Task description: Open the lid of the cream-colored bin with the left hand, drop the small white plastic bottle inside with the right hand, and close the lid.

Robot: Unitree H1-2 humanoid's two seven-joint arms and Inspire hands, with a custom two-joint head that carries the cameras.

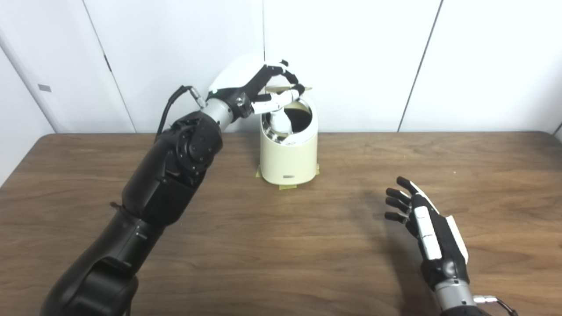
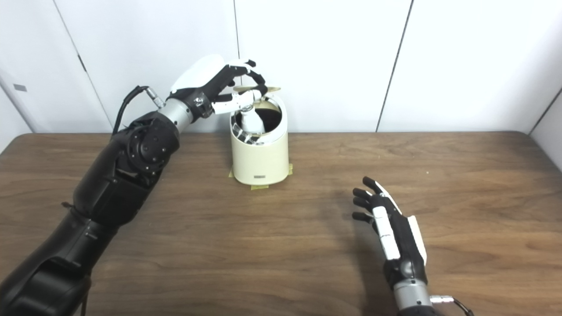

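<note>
Holding the lid [image 1: 290, 90] raised at upper centre of the frame, the left hand [image 1: 263, 83] is part open at its edge above the cream-colored bin [image 1: 290, 153], where the small white plastic bottle [image 1: 279, 123] already rests inside. The right hand [image 1: 421, 219] hovers empty, fingers spread, at lower right. Lower the lid evenly onto the rim before releasing.
</note>
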